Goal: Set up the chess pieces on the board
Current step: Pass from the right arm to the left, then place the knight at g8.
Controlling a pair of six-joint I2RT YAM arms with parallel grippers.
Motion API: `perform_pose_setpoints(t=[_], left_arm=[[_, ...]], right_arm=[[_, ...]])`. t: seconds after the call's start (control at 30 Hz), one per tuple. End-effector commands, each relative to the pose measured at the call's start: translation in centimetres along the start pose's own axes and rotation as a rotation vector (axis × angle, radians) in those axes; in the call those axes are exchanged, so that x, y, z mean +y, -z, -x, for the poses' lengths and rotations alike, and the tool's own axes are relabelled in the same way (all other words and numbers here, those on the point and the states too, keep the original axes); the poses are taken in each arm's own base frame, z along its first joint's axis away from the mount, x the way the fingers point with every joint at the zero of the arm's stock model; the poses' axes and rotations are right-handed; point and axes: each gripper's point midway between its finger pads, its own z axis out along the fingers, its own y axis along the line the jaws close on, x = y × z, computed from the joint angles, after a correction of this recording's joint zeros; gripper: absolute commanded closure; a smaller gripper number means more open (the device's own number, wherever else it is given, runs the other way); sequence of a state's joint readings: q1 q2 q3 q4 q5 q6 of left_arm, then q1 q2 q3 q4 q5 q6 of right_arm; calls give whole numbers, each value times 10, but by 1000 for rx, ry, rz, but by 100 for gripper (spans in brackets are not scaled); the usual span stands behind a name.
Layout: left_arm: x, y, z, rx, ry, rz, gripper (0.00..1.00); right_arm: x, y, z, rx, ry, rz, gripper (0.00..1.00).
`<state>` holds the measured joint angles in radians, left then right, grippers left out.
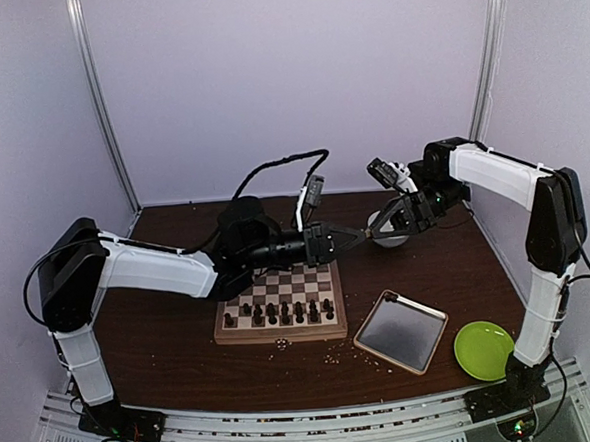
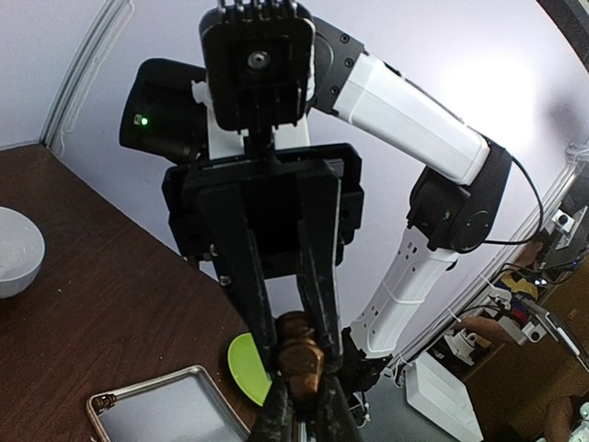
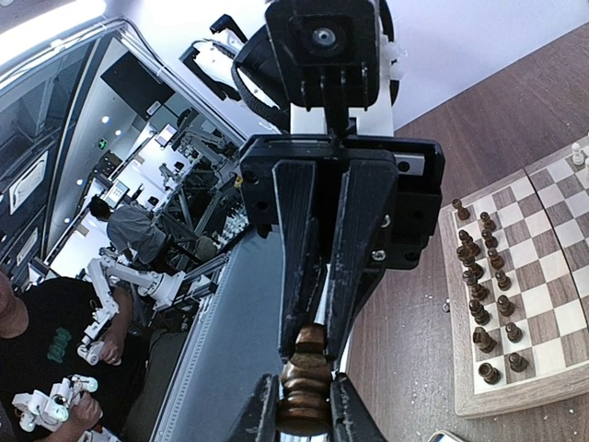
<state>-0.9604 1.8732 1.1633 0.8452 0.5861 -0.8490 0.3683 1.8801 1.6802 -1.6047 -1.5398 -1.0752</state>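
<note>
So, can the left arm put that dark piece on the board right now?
Probably not yet: the right gripper also clamps the dark piece, mid-air beyond the board. Once released, the way looks free.

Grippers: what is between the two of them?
A dark chess piece; the left gripper and right gripper both pinch it. Both wrist views show it.

chess pieces (image 1: 280,310) on board (image 1: 281,336), tray (image 1: 400,331) right of board
</note>
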Motion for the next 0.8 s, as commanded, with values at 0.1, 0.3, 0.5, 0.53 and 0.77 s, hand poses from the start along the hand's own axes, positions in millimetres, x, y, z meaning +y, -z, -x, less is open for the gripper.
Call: perform_pose_setpoints(t=[0.1,0.3,0.5,0.53,0.77], left_arm=[[-9,15,29,-22,-80,-13,100],[18,67,23,193,-150,300,100],[24,133,10,477,-204,584,100],[24,145,7,526,-202,625,100],[19,226,-30,877,-110,825,100]], right_arm=[[5,5,5,-17,27,-5,66],[11,16,2,15,54,-63,1],[-29,38,7,9,-42,-292,1],[-43,44,9,-6,-75,-391,1],[-67,102,12,-7,22,-946,0]])
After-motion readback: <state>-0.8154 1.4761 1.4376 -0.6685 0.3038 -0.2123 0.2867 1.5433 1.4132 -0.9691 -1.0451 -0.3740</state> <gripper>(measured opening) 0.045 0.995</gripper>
